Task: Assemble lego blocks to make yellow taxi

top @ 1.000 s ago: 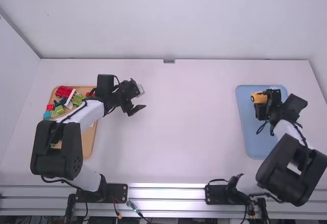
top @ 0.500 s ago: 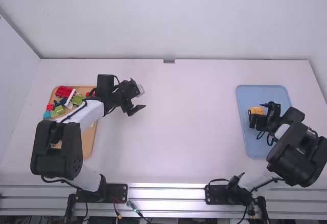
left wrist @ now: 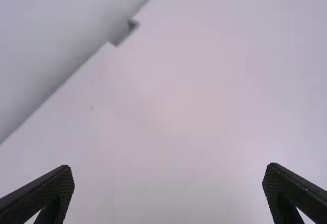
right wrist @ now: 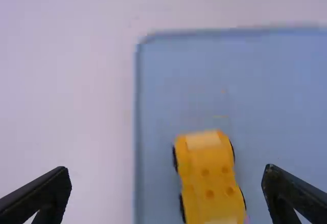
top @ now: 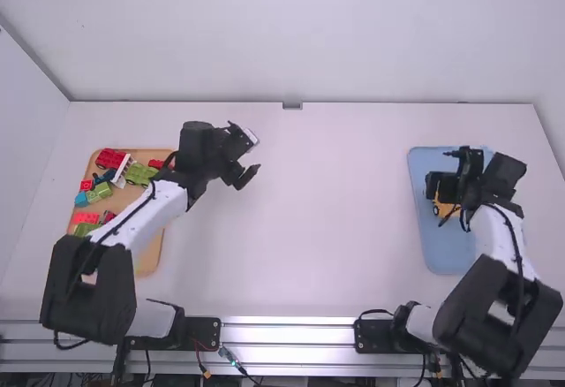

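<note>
The yellow taxi [top: 443, 208] sits upright on its dark wheels in the blue tray, partly covered by the right arm in the high view. My right gripper [top: 438, 169] is above the tray. In the right wrist view the taxi [right wrist: 208, 178] shows several studs on top, and my right gripper [right wrist: 167, 183] is open, its fingers apart from the taxi. My left gripper [top: 253, 151] hangs over the table's left half, right of the wooden tray. In the left wrist view my left gripper [left wrist: 168, 183] is open with nothing between its fingers.
The blue tray [top: 428, 247] lies at the table's right side. On the left, the wooden tray [top: 150, 250] holds several loose blocks, among them a red one [top: 109, 159] and a green one [top: 139, 173]; the left arm crosses over it.
My right gripper has let go of the yellow taxi, now lower in the blue tray, and has risen a little. The left arm has shifted slightly, its gripper a little higher.
</note>
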### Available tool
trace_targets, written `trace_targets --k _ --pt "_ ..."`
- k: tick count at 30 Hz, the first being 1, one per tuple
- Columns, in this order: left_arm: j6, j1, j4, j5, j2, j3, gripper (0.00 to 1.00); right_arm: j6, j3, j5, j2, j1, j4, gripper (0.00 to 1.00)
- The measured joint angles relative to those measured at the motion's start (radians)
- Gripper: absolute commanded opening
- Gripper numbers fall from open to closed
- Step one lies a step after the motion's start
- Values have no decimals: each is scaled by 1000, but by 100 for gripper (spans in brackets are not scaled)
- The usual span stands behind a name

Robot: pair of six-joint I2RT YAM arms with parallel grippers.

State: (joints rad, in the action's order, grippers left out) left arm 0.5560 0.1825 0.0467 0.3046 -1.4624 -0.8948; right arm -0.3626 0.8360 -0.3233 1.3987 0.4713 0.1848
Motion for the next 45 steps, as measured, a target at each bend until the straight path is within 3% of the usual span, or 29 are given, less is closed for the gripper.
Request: trace_targets --k 3,11,15,26,32,45 --pt "-100 51 -7 -49 98 0 99 60 4 40 -146 -173 29 99" --pt "-262 46 -46 -97 220 0 99 64 4 55 -323 -508 58 99" --pt "-292 41 -46 -110 254 3 95 49 4 59 -365 -596 42 95" --pt "-416 -100 -47 -228 388 152 80 149 -127 192 -504 -471 -103 80" --pt "-503 -181 -47 -286 498 253 70 241 -232 273 -616 -470 -183 68" --pt "-549 -183 -49 -292 784 535 41 352 -526 315 -910 -470 -182 39"
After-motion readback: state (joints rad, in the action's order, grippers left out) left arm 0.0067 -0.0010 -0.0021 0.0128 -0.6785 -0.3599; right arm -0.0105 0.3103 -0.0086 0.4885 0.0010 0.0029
